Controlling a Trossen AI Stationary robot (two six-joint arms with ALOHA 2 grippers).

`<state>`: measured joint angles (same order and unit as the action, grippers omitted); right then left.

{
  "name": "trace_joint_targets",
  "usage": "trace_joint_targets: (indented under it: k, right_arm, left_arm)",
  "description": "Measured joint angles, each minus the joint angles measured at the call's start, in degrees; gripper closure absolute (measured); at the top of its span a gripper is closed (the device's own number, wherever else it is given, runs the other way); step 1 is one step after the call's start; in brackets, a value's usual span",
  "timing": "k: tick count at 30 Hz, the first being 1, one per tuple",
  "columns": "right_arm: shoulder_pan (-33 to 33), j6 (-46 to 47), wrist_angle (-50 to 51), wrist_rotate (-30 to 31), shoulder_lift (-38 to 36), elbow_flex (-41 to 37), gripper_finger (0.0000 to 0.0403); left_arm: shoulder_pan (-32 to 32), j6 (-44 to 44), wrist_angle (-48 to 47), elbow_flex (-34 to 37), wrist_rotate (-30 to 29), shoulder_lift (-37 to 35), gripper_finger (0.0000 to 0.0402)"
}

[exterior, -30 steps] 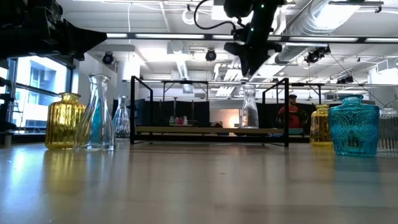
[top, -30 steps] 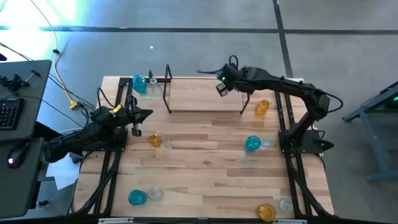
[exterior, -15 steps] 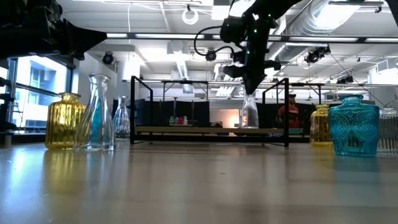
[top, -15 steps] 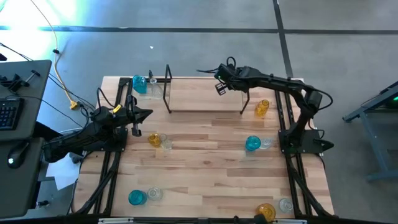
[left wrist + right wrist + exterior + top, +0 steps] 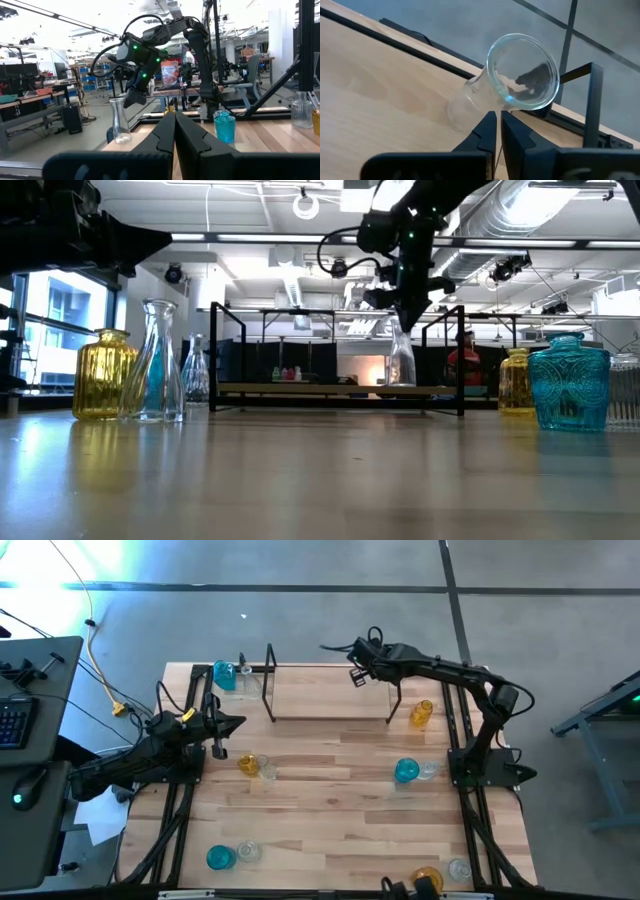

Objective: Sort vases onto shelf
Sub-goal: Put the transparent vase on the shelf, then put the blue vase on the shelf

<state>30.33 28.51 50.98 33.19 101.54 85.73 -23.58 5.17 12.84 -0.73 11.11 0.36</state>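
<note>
I am hovering right end effector (image 5: 408,320), fingers pressed together, above clear vase (image 5: 401,362) standing on shelf (image 5: 340,389) | left end effector (image 5: 218,727) waiting, fingers together | advice: rising straight, avoiding the rim.

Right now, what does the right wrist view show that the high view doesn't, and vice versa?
Right wrist view only: the open flared mouth of the clear vase seen from above, standing on the shelf board near its frame end, with the right gripper fingers nearly together just beside its rim.

High view only: the left gripper waiting at the table's left side, and the other vases across the table, such as the teal vase and the amber vase.

Both: the right gripper over the shelf's right end.
</note>
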Motion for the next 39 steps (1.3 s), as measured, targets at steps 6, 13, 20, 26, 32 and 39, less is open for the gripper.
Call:
trace_joint_targets:
  k: [6, 13, 20, 26, 32, 39]
  right_arm:
    - [0.46, -0.37, 0.02, 0.04, 0.00, 0.00, 0.0396]
    - [-1.12, -2.57, 0.15, -0.07, -1.14, 0.00, 0.0396]
    - [-8.95, -10.65, 0.00, -3.43, -5.27, 0.00, 0.0400]
    - [-15.56, -19.81, -17.47, -11.00, -6.71, -8.41, 0.0403]
    - [-20.11, -28.60, -43.38, -25.24, -6.84, -18.13, 0.0403]
    - [-22.87, -35.00, -43.84, -28.03, -8.55, -18.43, 0.0403]
  left_arm:
    - [0.01, 0.34, -0.10, 0.00, 0.00, 0.00, 0.0401]
    - [0.01, 0.48, -1.04, 0.00, -0.08, 0.00, 0.0401]
    - [0.01, -0.98, -3.09, 0.00, 0.58, 0.00, 0.0401]
    - [-0.01, -3.93, -7.72, -1.96, 0.66, 0.00, 0.0401]
    - [0.01, -6.38, -16.60, -8.20, -3.37, 1.30, 0.0401]
    - [-0.01, -11.12, -28.70, -19.61, -13.60, 12.89, 0.0401]
